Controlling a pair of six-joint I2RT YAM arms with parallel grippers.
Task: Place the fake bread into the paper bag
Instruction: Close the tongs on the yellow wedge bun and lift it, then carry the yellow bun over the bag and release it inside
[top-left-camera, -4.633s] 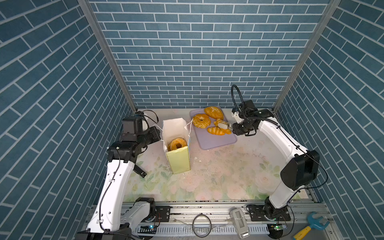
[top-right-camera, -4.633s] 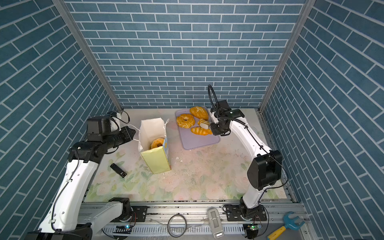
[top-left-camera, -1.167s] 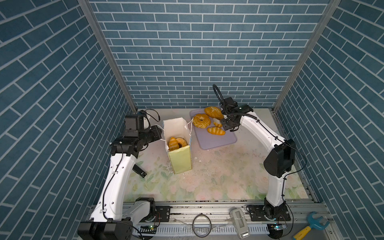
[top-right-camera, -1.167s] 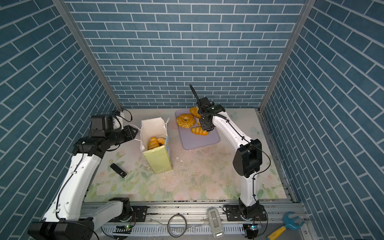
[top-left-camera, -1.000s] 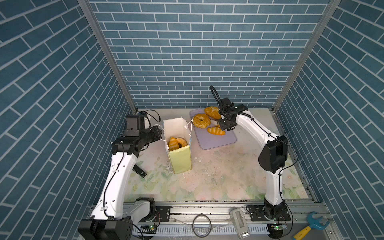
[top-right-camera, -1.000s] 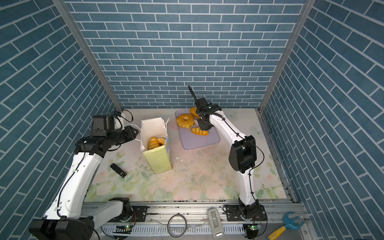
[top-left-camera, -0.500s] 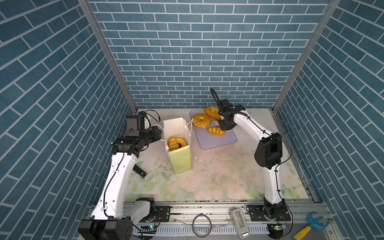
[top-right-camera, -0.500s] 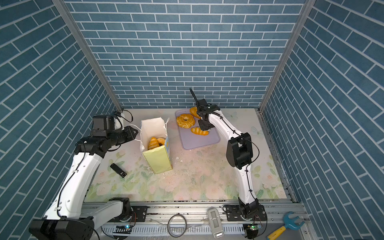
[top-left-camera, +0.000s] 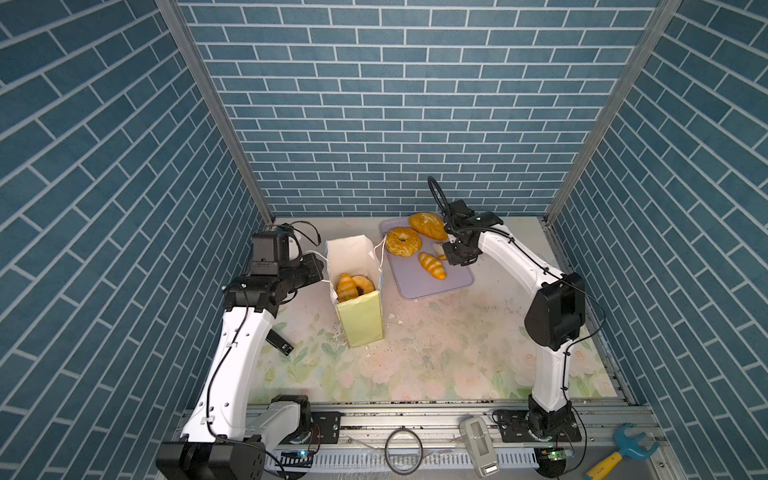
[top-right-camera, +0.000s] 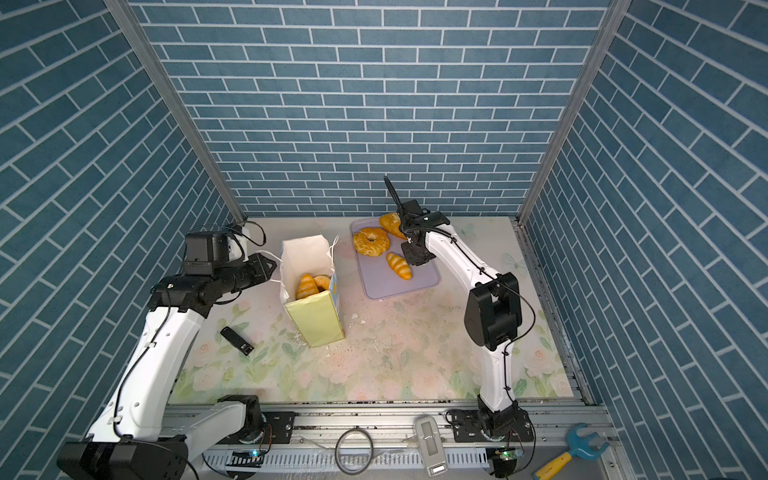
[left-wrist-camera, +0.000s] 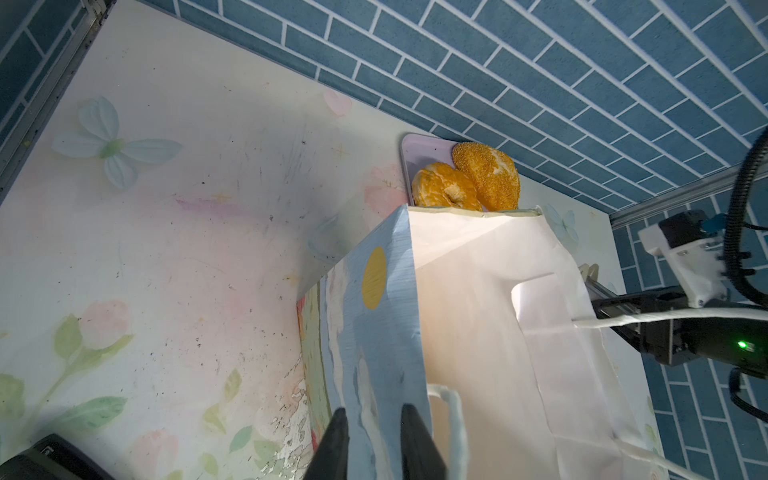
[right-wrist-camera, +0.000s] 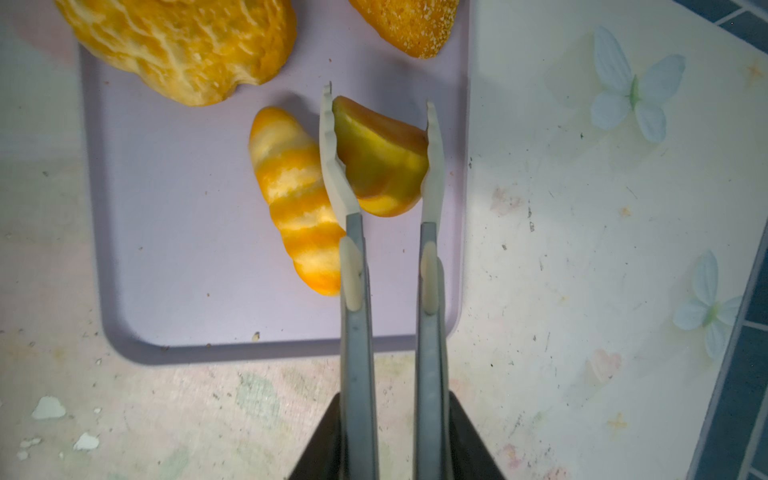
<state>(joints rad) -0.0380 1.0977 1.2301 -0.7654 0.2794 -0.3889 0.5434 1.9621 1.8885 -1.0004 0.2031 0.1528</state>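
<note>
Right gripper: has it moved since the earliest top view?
Yes. In a top view the right gripper has moved left, from the tray's right edge in over it, onto a small bread piece.

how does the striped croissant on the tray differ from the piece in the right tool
The striped croissant is long and ridged, with pale and orange bands; the wedge piece is short, smooth and darker, without bands. The croissant lies free on the lavender tray; the wedge piece is pinched between the fingers of the right tool. Both are glossy golden toy bread, side by side over the tray.
</note>
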